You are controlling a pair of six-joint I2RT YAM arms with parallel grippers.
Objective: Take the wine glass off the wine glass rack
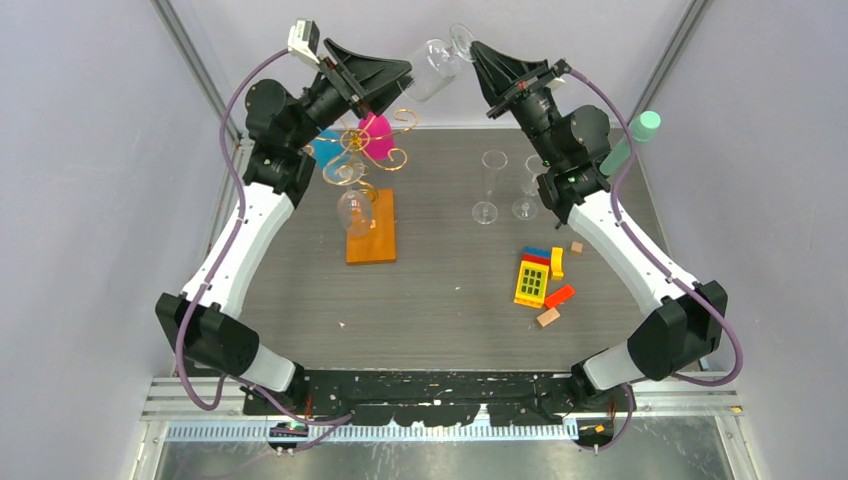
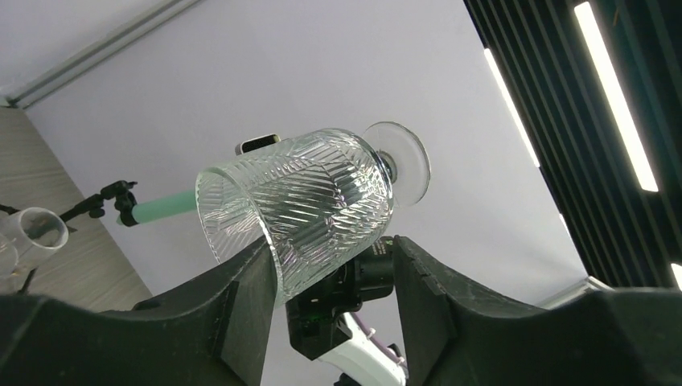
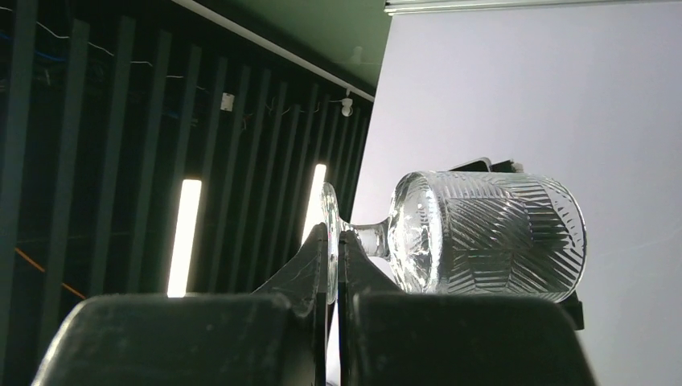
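Tabletop (image 1: 450, 310) is grey wood-grain, enclosed by pale plain walls on three sides. Both wrist views show a dark slatted ceiling with lit strip lights.

Wine glass (image 1: 435, 68) is off the wine glass rack (image 1: 372, 240) and held in the air near the back wall, lying roughly horizontal.
- Right end effector (image 1: 476, 50): pressed together on the glass's foot.
- Left end effector (image 1: 402, 76): fingers spread to either side of the ribbed bowl; contact with the bowl cannot be confirmed.

The rack stands at left centre on its orange-brown base. A second clear glass (image 1: 355, 210) hangs on it, with pink and blue items among the scrolls. Two tall clear glasses (image 1: 488, 185) stand upright on the right half. Coloured toy blocks (image 1: 535, 280) lie nearer the arms.
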